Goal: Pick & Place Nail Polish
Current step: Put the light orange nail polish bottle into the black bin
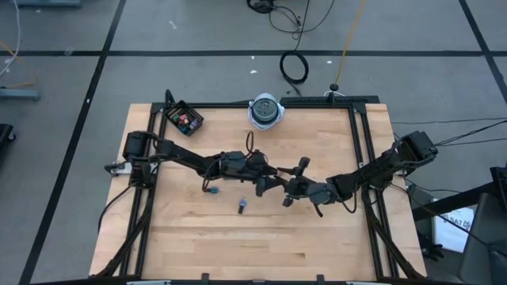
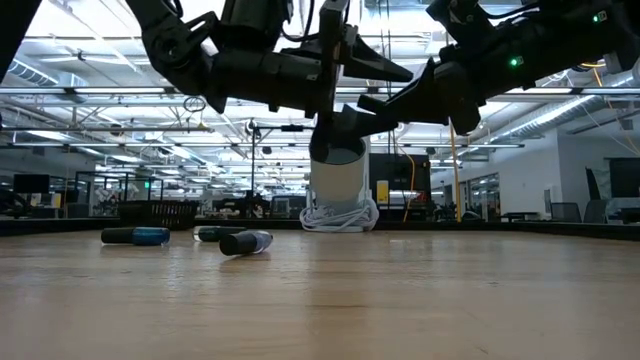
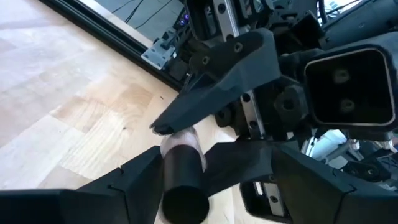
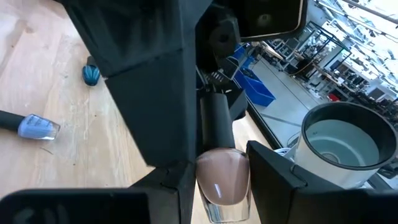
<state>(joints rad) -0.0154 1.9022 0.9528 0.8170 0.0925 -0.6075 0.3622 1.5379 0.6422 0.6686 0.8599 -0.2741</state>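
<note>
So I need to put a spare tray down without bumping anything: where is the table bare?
The near strip of the table, below the lying blue bottle, is bare, and so is the right part under the right arm. The middle is crowded: the left gripper and right gripper meet there around a pink bottle. The far edge holds the black box and white container.

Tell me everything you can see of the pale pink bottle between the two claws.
The pale pink nail polish bottle is small, with a glossy body that looks like glass and a long dark cylindrical cap. It is in the air over the wooden table, gripped at its body between the right claw's fingers. Its cap points into the left claw, whose fingers stand open on either side of it. The label and fill level cannot be seen.
</note>
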